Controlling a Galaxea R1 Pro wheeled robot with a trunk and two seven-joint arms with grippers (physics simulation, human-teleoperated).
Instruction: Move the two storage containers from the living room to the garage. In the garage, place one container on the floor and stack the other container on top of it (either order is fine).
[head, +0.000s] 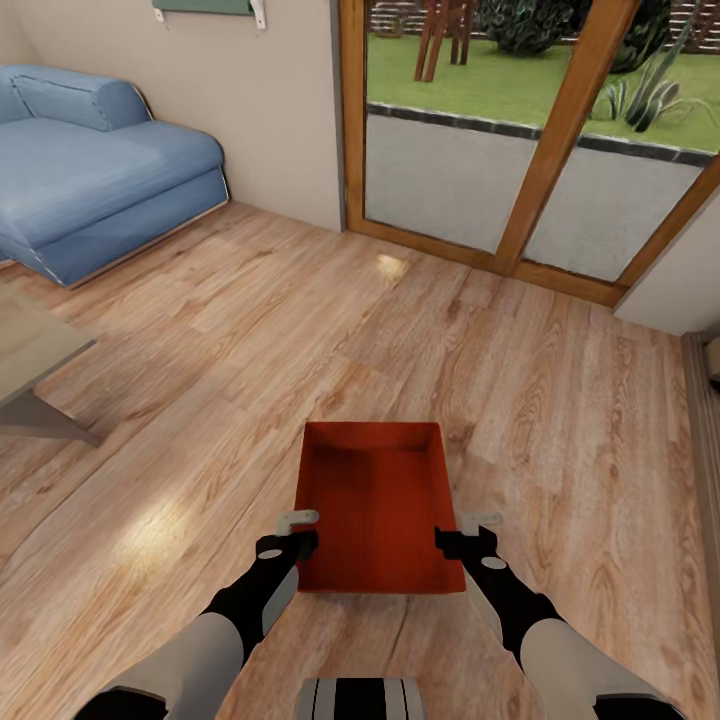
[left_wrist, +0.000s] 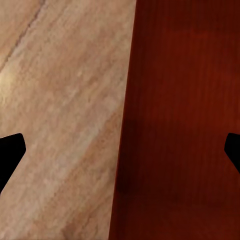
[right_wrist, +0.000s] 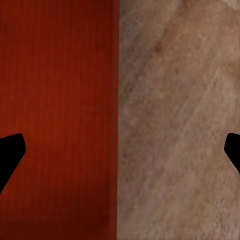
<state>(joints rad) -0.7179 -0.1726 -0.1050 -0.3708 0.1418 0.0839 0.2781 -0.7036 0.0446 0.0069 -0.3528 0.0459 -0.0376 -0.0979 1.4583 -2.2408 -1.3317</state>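
Head view: we are in the living room, over light wood plank floor (head: 200, 400), with the blue sofa (head: 100, 170) well ahead of our left gripper (head: 297, 532) and the wood-framed glass doors (head: 540, 140) far ahead of both arms. One orange-red storage container (head: 372, 505) sits between our two grippers, its long side walls flanked by them: left gripper at the left wall near the container's close end, right gripper (head: 468, 533) at the right wall opposite. In the left wrist view the container's wall edge (left_wrist: 127, 125) runs between our fingertips (left_wrist: 10, 150), which stand wide apart, one over the planks and one over the red interior; so the jaws straddle the wall but are spread, not yet clamped. The right wrist view mirrors this: the red wall edge (right_wrist: 118, 120) lies between spread fingertips (right_wrist: 11, 150). We judge both grippers released, poised to pinch. We cannot tell whether the container rests on the planks or is slightly lifted. A pale table corner (head: 35, 350) stands off beyond the left gripper. Progress, as we judge it: early. This container remains in the living room, not gripped; carrying both to the garage and stacking remain.
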